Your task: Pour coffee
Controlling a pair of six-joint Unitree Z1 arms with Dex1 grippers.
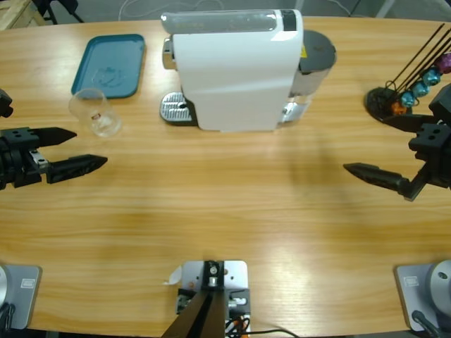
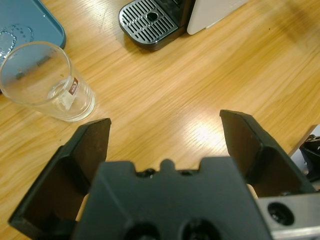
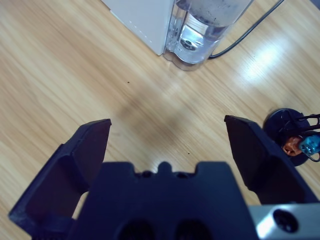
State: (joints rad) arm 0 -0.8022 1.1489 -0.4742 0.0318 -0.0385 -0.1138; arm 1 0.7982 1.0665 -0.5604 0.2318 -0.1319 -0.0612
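Note:
A clear drinking glass (image 1: 95, 113) stands upright on the wooden table beside the teal tray (image 1: 109, 65), and it looks empty (image 2: 45, 80). No coffee shows in any view. The white coffee machine (image 1: 236, 70) stands at the back middle, its metal drip grate (image 1: 176, 109) bare (image 2: 150, 22). My left gripper (image 1: 90, 146) is open just below and left of the glass, apart from it, with nothing between its jaws (image 2: 165, 122). My right gripper (image 1: 366, 143) is open over bare table at the right, also holding nothing (image 3: 167, 122).
A black capsule stand (image 1: 409, 91) with coloured capsules sits at the back right (image 3: 292, 135). The machine's clear water tank (image 3: 207, 30) has a black cable trailing behind it. The teal tray (image 2: 30, 25) is wet in spots.

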